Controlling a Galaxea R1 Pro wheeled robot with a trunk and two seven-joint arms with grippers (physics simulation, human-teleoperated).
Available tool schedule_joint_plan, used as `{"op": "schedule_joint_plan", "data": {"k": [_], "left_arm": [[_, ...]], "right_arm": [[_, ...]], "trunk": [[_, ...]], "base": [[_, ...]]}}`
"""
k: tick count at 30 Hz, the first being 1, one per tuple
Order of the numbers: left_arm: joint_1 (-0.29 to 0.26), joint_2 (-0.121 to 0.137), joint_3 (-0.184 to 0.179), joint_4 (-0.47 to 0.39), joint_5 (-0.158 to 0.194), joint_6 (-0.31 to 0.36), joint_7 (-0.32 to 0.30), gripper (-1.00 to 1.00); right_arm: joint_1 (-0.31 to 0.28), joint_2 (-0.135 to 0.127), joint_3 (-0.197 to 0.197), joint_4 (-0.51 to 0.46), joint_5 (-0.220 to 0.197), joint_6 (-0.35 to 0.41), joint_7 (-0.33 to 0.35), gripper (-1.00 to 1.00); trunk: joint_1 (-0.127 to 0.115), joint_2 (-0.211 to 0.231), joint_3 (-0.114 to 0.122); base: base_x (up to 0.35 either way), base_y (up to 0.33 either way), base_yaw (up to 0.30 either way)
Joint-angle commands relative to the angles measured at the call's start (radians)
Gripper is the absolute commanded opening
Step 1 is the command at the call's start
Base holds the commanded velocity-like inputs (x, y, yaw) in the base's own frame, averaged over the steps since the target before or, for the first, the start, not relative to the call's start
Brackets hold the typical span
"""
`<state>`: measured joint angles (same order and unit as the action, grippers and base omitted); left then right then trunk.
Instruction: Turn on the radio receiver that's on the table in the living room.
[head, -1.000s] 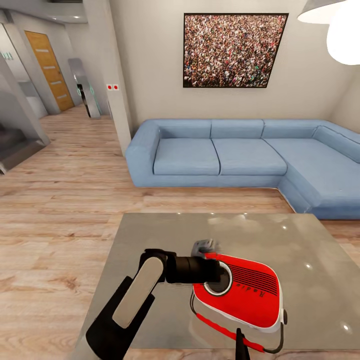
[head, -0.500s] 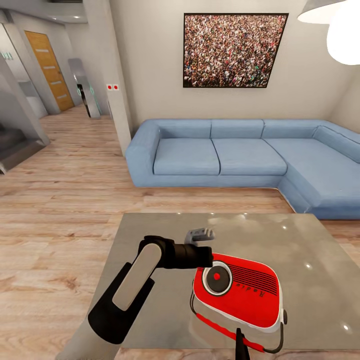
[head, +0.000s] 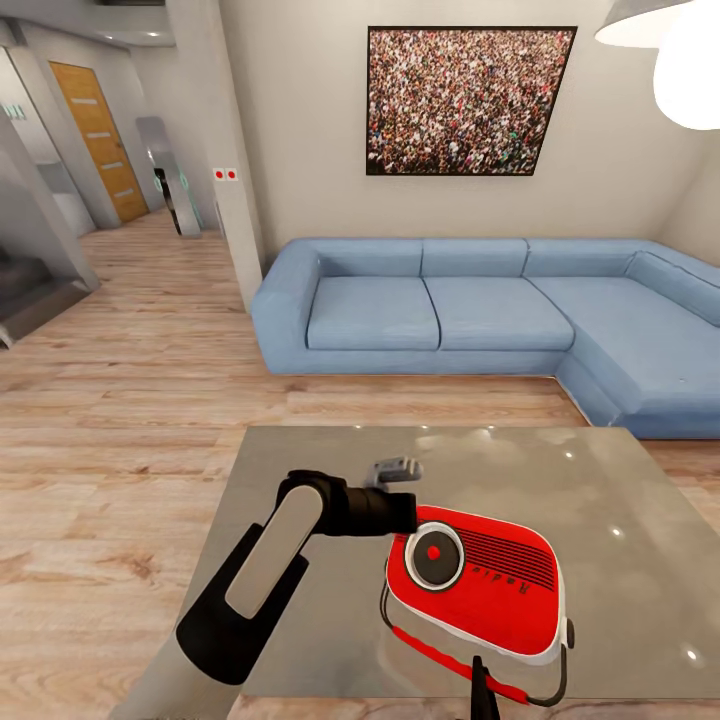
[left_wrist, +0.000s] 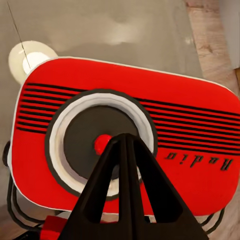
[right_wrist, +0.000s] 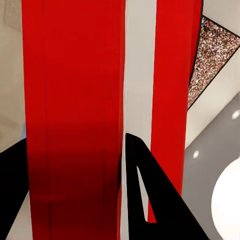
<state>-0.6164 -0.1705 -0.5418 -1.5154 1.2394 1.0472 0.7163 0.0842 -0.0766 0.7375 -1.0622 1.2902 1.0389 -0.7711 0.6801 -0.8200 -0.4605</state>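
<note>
Near the table's (head: 320, 470) front edge, one radio (head: 478, 583), wide bare top behind, left gripper (left_wrist: 123, 141) pinched together above the dial (left_wrist: 100, 141), right gripper (right_wrist: 75, 165) jaws around a red strap.

The radio receiver (head: 478, 582) is held above the table (head: 600, 500), with the sofa (head: 480, 315) behind.

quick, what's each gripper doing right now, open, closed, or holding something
Left gripper: shut, empty, fingertips together over the radio receiver's dial.
Right gripper: holding the radio's red strap.
</note>
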Motion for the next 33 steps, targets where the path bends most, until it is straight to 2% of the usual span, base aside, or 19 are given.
{"op": "schedule_joint_plan", "data": {"k": [1,8,16,22,33], "left_arm": [[-0.001,0.0,0.0,0.001,0.0,0.0,0.004,-1.0],[-0.01,-0.002,0.001,0.013,0.001,0.0,0.01,-1.0],[-0.054,-0.004,0.005,0.091,0.007,0.0,0.008,-1.0],[-0.058,-0.004,0.005,0.136,0.031,-0.001,0.006,-1.0],[-0.059,-0.004,0.001,0.216,0.035,-0.004,0.002,-1.0]], "right_arm": [[0.0,0.0,0.0,-0.001,0.017,0.008,0.0,-1.0],[0.0,0.0,0.0,-0.001,0.017,0.008,0.0,-1.0],[0.0,0.0,0.002,-0.002,0.018,0.008,0.0,-1.0],[0.0,0.0,0.002,-0.002,0.018,0.008,0.0,-1.0],[0.0,0.001,0.003,-0.002,0.019,0.008,0.0,-1.0]], "trunk": [[0.0,0.0,0.0],[0.0,0.0,0.0],[0.0,0.0,0.0],[0.0,0.0,0.0],[0.0,0.0,0.0]], "base": [[0.0,0.0,0.0],[0.0,0.0,0.0],[0.0,0.0,0.0],[0.0,0.0,0.0],[0.0,0.0,0.0]]}}
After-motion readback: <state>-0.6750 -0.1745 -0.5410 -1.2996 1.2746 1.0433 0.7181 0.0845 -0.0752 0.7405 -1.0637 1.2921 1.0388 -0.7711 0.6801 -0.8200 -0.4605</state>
